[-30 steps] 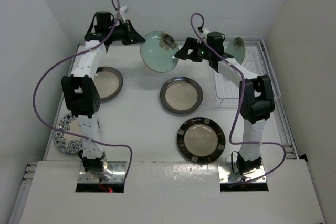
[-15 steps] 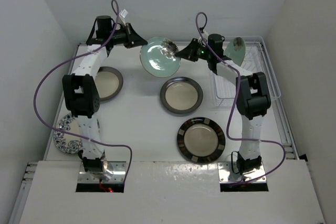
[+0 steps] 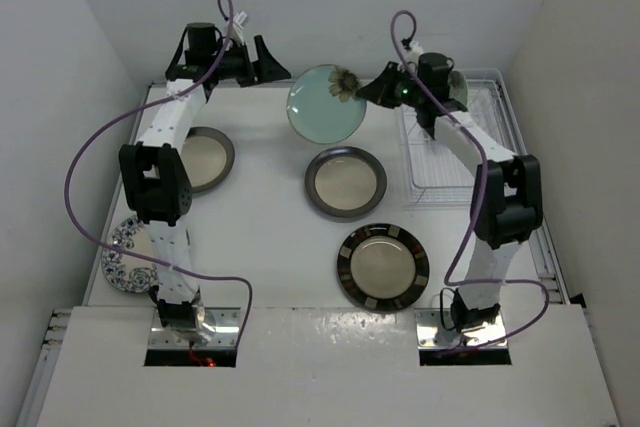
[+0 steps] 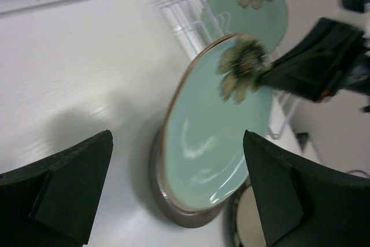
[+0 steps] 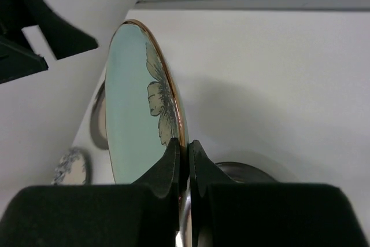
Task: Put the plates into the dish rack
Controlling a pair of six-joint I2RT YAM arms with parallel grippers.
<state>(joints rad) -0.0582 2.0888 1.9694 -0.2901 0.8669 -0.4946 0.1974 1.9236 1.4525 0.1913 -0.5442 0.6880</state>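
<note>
Plates: one mint-green plate sits in the dish rack; we grip its twin with the right gripper, left gripper wide open; four other plates lie unloaded.

Bright, even light fills my white surface, and the shadows on it are soft. From my left wrist the mint-green plate looks slightly smeared, with a pale sheen across its face. My right tool looms dark and out of focus up close.
</note>
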